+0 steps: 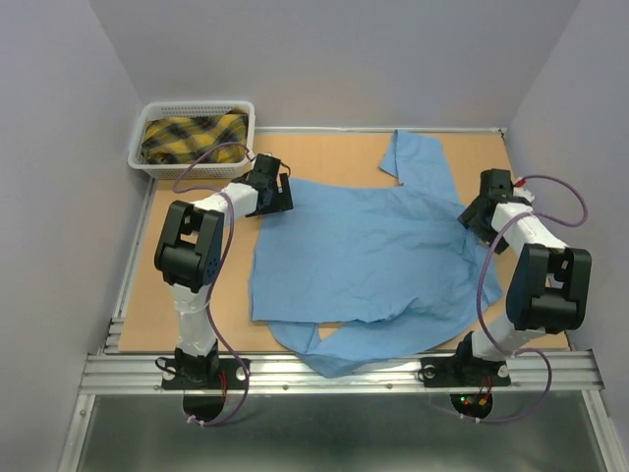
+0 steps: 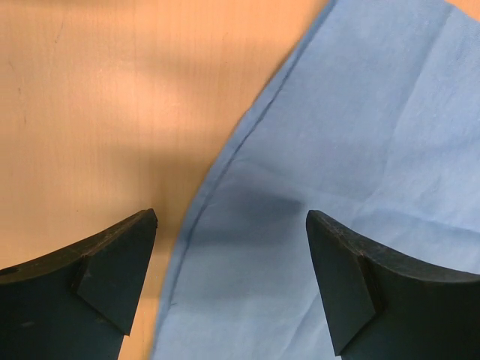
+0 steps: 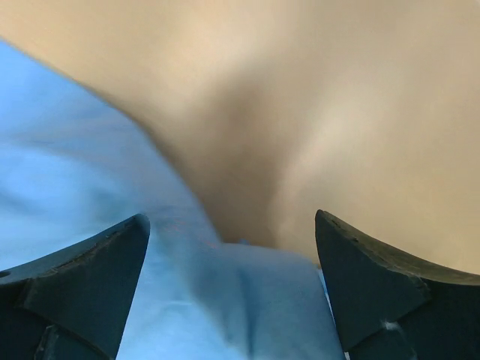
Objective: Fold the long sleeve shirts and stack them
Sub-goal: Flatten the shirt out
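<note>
A light blue long sleeve shirt (image 1: 369, 261) lies spread flat across the middle of the table, one sleeve reaching to the back right and the other folded along the near edge. My left gripper (image 1: 278, 197) hovers open over the shirt's left edge; in the left wrist view that hem (image 2: 225, 161) runs between the two dark fingers (image 2: 116, 274) with nothing gripped. My right gripper (image 1: 474, 211) stands open at the shirt's right side, where the sleeve meets the body. The right wrist view shows blue cloth (image 3: 247, 300) bunched low between its spread fingers (image 3: 367, 285).
A white basket (image 1: 193, 110) at the back left corner holds a yellow and black plaid cloth (image 1: 193, 136). Grey walls close in the table on three sides. A metal rail (image 1: 344, 369) runs along the near edge by the arm bases.
</note>
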You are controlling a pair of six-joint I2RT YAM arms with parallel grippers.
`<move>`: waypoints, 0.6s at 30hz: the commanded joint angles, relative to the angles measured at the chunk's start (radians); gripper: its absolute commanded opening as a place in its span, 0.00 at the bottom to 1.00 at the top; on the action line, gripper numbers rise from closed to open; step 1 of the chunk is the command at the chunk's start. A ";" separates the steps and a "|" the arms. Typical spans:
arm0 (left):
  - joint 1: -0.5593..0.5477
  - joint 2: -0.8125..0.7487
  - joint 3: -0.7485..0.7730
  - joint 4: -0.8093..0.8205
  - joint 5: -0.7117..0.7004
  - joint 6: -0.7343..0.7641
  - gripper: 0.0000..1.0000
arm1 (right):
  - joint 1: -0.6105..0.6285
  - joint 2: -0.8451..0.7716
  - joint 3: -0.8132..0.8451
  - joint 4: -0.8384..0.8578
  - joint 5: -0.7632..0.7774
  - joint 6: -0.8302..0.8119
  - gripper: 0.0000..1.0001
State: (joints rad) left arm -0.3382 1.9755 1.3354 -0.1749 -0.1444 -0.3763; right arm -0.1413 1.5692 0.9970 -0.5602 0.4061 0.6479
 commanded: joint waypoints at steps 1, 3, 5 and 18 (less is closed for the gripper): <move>0.004 -0.096 0.019 -0.005 -0.034 0.013 0.93 | 0.002 -0.014 0.212 0.037 0.064 -0.083 0.96; 0.001 -0.125 0.010 -0.005 -0.027 0.010 0.93 | 0.003 -0.029 0.245 0.039 -0.048 -0.120 0.96; -0.005 -0.159 0.001 -0.003 -0.024 0.007 0.93 | 0.019 -0.052 0.267 0.042 -0.164 -0.151 0.97; -0.117 -0.090 0.050 0.052 -0.001 -0.030 0.93 | 0.071 0.033 0.170 0.157 -0.435 -0.172 0.96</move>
State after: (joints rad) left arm -0.4419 1.8187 1.3392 -0.1326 -0.1474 -0.3885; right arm -0.0654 1.5372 1.1824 -0.4732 0.0021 0.4690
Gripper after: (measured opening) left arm 0.930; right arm 0.966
